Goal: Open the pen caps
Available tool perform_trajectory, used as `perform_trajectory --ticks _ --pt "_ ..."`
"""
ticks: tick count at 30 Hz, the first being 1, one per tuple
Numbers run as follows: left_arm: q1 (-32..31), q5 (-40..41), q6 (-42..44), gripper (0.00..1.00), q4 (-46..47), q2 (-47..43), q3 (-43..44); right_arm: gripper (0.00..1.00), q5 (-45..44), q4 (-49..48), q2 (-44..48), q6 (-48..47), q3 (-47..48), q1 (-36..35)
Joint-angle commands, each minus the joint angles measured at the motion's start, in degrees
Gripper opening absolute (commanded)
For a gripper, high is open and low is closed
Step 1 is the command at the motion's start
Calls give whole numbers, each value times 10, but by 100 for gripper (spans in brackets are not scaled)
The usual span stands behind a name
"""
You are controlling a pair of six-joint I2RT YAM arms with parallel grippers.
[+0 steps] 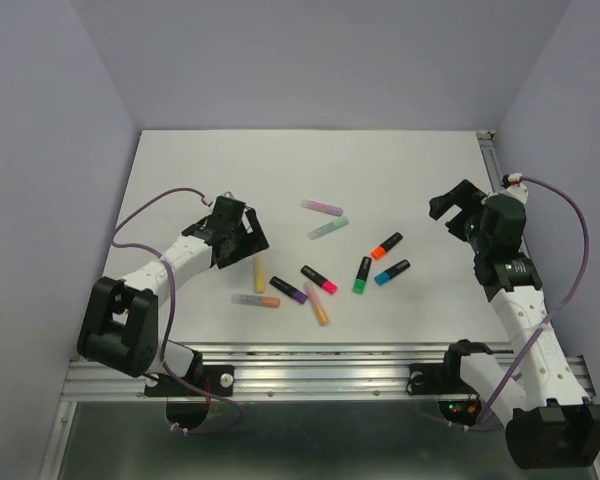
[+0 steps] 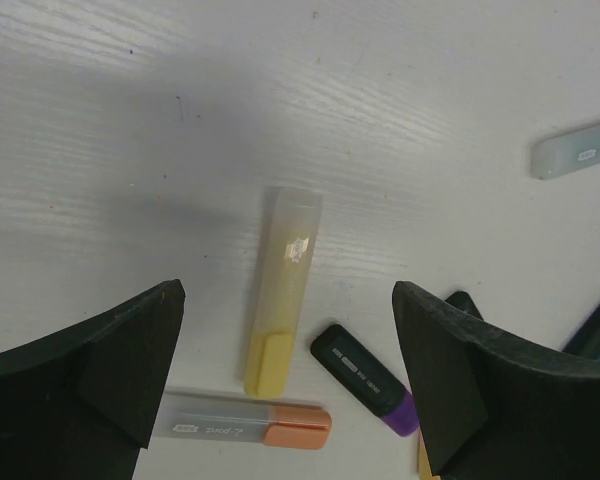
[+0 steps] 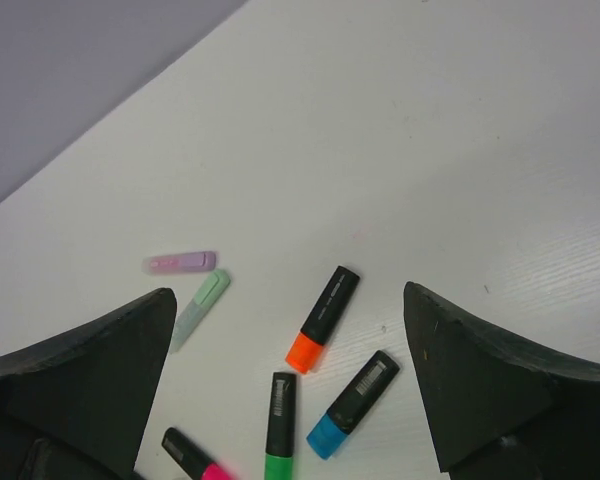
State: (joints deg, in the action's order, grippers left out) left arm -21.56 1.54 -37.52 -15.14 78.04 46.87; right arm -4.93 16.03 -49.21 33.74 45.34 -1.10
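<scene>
Left gripper: fingers spread wide, holding nothing. Between them I see a pastel yellow plastic highlighter, capped, lying flat. The left wrist view shows the grey marker with orange cap just beside it.

Right gripper: also gaping and empty, above the white table. The black orange-capped pen is nearest.

Overhead: pens clustered mid-table, with open room to every edge.

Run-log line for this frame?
left gripper: open, above yellow pen | right gripper: open, empty | pen caps: all on
</scene>
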Motion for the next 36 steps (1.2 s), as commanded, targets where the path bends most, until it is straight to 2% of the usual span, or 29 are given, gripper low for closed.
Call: perform_trajectory --ticks 1,2,4,7,9,14,16,17,20,26,28,29,34,36 --pt "-26 27 7 97 -15 30 37 100 13 -35 2 -41 -6 2" --pt "-31 29 10 97 -17 38 38 100 -16 -24 -1 -41 -5 2" --pt "-48 30 16 97 -22 63 42 100 -86 0 -5 17 0 1" --pt "-59 51 8 96 -40 95 52 100 -69 8 -19 6 3 1" --pt "-65 69 1 92 -57 111 56 100 -47 3 -31 2 3 2" --pt "-72 96 -29 88 -77 129 48 100 -24 1 -59 -4 -2 2" --pt "-74 96 -29 79 -78 141 47 100 -6 -4 -72 -4 -5 2" --pt "-74 95 -28 71 -79 145 47 100 -3 -4 -76 -6 -5 2" --pt "-84 97 -33 60 -80 154 42 100 1 1 -92 -5 -2 2" --pt "-103 101 -45 49 -77 172 38 100 42 -1 -119 -13 -3 2" --pt "-107 104 -52 38 -77 183 38 100 47 -11 -119 -11 -9 2" --pt "-107 105 -54 29 -75 185 38 100 73 -23 -120 -10 -16 2" --pt "-108 136 -62 0 -78 193 58 100 155 -51 -127 -5 -30 1" --pt "-108 161 -83 0 -97 189 73 100 212 -67 -132 0 -32 2"
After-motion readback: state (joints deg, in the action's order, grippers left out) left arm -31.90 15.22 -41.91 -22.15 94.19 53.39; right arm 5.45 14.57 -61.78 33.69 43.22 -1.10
